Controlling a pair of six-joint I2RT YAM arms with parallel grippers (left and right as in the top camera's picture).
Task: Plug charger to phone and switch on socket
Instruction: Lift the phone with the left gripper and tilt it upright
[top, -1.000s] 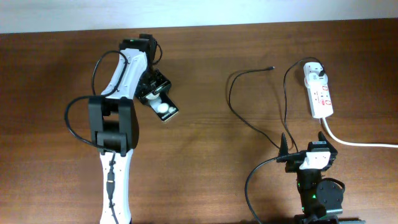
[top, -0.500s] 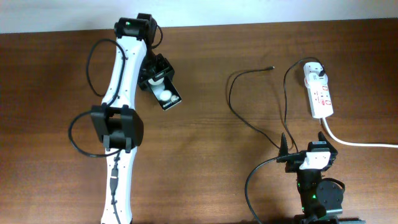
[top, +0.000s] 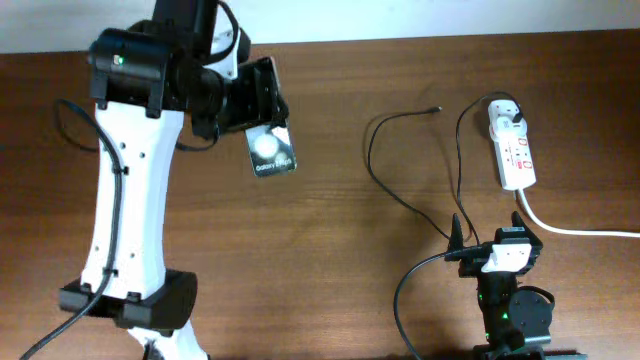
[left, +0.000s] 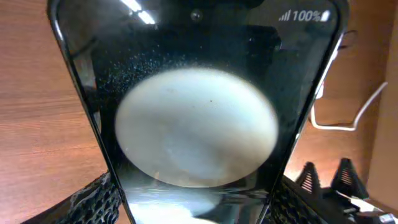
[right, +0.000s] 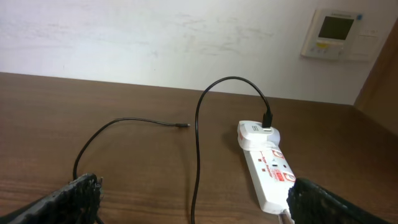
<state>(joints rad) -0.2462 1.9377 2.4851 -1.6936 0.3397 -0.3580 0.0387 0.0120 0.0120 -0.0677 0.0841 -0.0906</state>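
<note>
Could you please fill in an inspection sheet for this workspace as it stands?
Surface: brown wooden table.
Job's things: phone held off the table; charger adapter sits in the power strip; switch state unreadable.
Clutter: nothing seen.
Grippers: left gripper shut on the phone; right gripper open, empty.
Cables: charger cable loops loose, plug tip lying free; thick white cord runs off right.
Surroundings: white wall, wall panel.

phone: glossy black glass | table: matt brown wood | socket: smooth white plastic
</note>
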